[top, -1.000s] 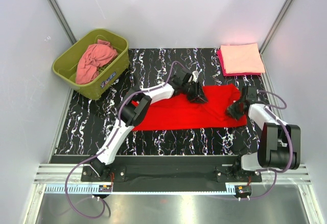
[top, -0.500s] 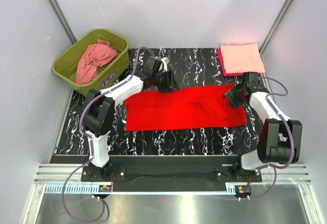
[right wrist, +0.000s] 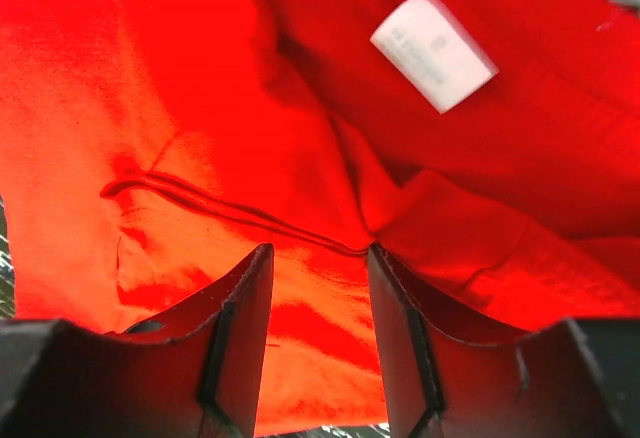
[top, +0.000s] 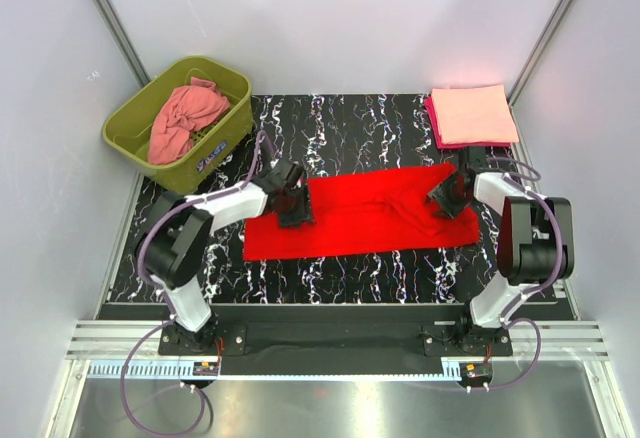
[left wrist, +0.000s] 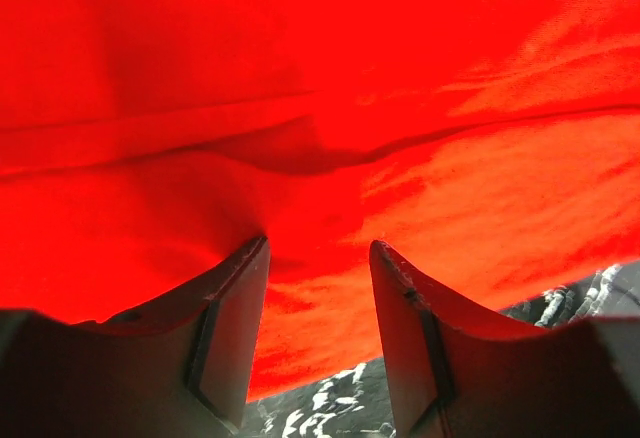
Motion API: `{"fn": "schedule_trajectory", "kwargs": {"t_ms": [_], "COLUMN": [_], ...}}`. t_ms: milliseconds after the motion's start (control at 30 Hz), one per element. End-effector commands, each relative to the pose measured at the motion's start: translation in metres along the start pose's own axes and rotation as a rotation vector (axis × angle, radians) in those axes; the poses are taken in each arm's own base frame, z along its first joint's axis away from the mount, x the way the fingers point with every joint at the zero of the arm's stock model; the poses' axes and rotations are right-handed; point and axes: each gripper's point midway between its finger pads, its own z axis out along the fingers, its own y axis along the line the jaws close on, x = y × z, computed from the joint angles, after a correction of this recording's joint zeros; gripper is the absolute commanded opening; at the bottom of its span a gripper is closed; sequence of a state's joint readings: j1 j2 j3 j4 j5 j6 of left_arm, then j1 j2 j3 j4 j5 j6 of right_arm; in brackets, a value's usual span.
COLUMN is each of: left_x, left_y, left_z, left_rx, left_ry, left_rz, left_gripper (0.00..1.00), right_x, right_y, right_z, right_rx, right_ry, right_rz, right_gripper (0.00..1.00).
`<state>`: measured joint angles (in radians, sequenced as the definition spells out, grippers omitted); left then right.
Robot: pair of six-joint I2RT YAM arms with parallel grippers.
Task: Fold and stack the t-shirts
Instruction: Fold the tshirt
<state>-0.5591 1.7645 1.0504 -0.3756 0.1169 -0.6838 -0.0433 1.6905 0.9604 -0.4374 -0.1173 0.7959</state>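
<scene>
Red t-shirt (top: pixel 370 216) lies stretched out across mid-surface (top: pixel 380 123); left jaws parted over its left end; right jaws parted over right end, near label (right wrist: pixel 433 53); neither grips cloth.

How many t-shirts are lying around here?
4: red one spread on the table, salmon-pink one crumpled in the green tub, peach one folded atop magenta one, far right. Others may be hidden.
</scene>
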Motion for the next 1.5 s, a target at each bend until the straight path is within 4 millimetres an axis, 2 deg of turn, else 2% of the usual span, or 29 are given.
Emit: {"fn": "schedule_trajectory", "kwargs": {"t_ms": [0,67,100,133,167,200,233,267,333,367,400,467,500,533,567,600,667,733,833,867,900,933,967,1033,1067,1200,1267,1367,1467], "left_x": [0.012,0.016,0.028,0.030,0.028,0.034,0.034,0.029,0.026,0.020,0.016,0.010,0.008,0.008,0.008,0.010,0.015,0.026,0.039,0.043,0.046,0.052,0.056,0.064,0.068,0.076,0.080,0.080,0.083], "left_y": [0.047,0.049,0.057,0.057,0.052,0.057,0.056,0.050,0.052,0.046,0.042,0.029,0.018,0.012,0.003,0.001,0.003,-0.001,0.000,0.001,0.004,0.010,0.016,0.029,0.037,0.055,0.060,0.072,0.073], "left_z": [-0.008,-0.020,-0.021,-0.025,-0.037,-0.040,-0.047,-0.061,-0.077,-0.092,-0.100,-0.115,-0.119,-0.121,-0.122,-0.120,-0.110,-0.098,-0.079,-0.073,-0.068,-0.059,-0.053,-0.043,-0.040,-0.037,-0.039,-0.043,-0.046], "left_rx": [-0.179,-0.173,-0.178,-0.163,-0.128,-0.130,-0.121,-0.089,-0.097,-0.069,-0.046,0.029,0.084,0.110,0.147,0.151,0.132,0.142,0.147,0.152,0.142,0.116,0.088,0.033,0.001,-0.061,-0.067,-0.113,-0.109], "left_ry": [-0.063,-0.097,-0.090,-0.100,-0.137,-0.142,-0.159,-0.202,-0.245,-0.290,-0.313,-0.352,-0.351,-0.349,-0.341,-0.330,-0.292,-0.221,-0.154,-0.136,-0.123,-0.095,-0.082,-0.054,-0.049,-0.059,-0.062,-0.098,-0.110], "left_rz": [-0.058,-0.109,-0.129,-0.149,-0.186,-0.203,-0.213,-0.225,-0.230,-0.229,-0.226,-0.199,-0.182,-0.166,-0.128,-0.107,-0.058,-0.028,-0.010,-0.013,-0.016,-0.033,-0.041,-0.069,-0.076,-0.110,-0.127,-0.148,-0.172], "left_gripper": [0.52,0.53,0.54,0.55,0.55,0.56,0.56,0.56,0.57,0.58,0.59,0.59,0.59,0.59,0.59,0.60,0.59,0.59,0.58,0.58,0.58,0.58,0.57,0.57,0.57,0.57,0.57,0.58,0.59], "right_x": [-0.001,0.009,0.005,0.008,0.010,0.004,0.005,0.005,-0.004,-0.013,-0.017,-0.024,-0.035,-0.035,-0.042,-0.040,-0.045,-0.047,-0.052,-0.054,-0.058,-0.061,-0.067,-0.076,-0.084,-0.111,-0.121,-0.125,-0.124], "right_y": [0.025,0.032,0.041,0.041,0.047,0.060,0.064,0.072,0.097,0.122,0.132,0.143,0.173,0.179,0.207,0.216,0.240,0.250,0.241,0.221,0.215,0.205,0.184,0.168,0.151,0.122,0.124,0.120,0.112], "right_z": [0.012,0.022,0.023,0.030,0.032,0.031,0.037,0.040,0.045,0.040,0.041,0.057,0.048,0.059,0.045,0.046,0.026,0.007,-0.014,-0.008,-0.017,-0.016,-0.008,-0.009,-0.003,0.012,0.020,0.041,0.061], "right_rx": [-0.025,-0.013,-0.017,-0.001,-0.006,-0.032,-0.040,-0.057,-0.109,-0.170,-0.196,-0.203,-0.279,-0.295,-0.376,-0.398,-0.454,-0.466,-0.400,-0.313,-0.279,-0.235,-0.157,-0.106,-0.065,0.002,-0.026,-0.010,0.022], "right_ry": [-0.035,-0.003,-0.007,0.009,0.016,0.007,0.022,0.027,0.031,0.015,0.012,0.025,-0.001,0.017,0.012,0.022,-0.010,-0.041,-0.066,-0.073,-0.096,-0.109,-0.128,-0.158,-0.161,-0.209,-0.224,-0.216,-0.201], "right_rz": [-0.128,-0.195,-0.213,-0.237,-0.257,-0.271,-0.301,-0.328,-0.401,-0.431,-0.481,-0.516,-0.564,-0.579,-0.603,-0.634,-0.677,-0.702,-0.641,-0.610,-0.571,-0.546,-0.516,-0.462,-0.430,-0.357,-0.356,-0.379,-0.382], "right_gripper": [0.50,0.50,0.50,0.50,0.50,0.50,0.50,0.50,0.50,0.50,0.50,0.50,0.50,0.50,0.50,0.50,0.50,0.50,0.45,0.41,0.38,0.35,0.33,0.28,0.27,0.21,0.19,0.15,0.13]}}
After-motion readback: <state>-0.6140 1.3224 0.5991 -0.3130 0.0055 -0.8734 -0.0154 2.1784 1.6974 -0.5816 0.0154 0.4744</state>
